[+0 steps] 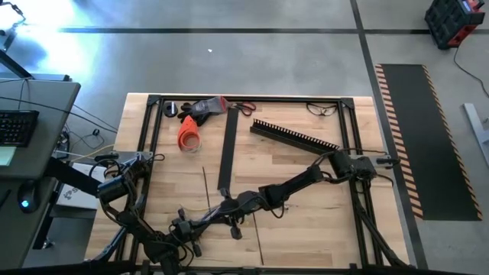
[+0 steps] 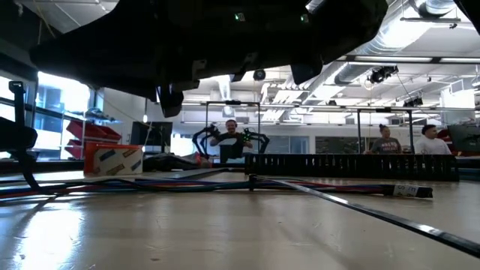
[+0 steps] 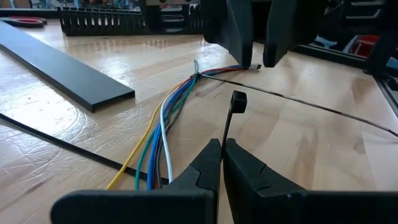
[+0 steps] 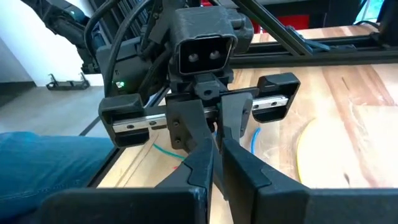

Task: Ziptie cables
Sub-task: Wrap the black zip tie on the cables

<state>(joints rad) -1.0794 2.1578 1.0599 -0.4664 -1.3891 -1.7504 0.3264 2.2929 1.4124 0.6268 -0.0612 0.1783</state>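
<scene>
cables (image 3: 163,127) bundled beside black strip (image 3: 62,65), left gripper (image 3: 221,146) closed on zip tie (image 3: 231,112), right gripper (image 4: 216,144) closed, empty

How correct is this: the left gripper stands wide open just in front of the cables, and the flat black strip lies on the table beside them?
One part is wrong. The left gripper is not wide open: it is shut on a thin black ziptie, which stands up between its fingertips. The left wrist view shows this. The rest holds: the cables lie just in front of it, and the flat black strip lies on the table beside them.
</scene>
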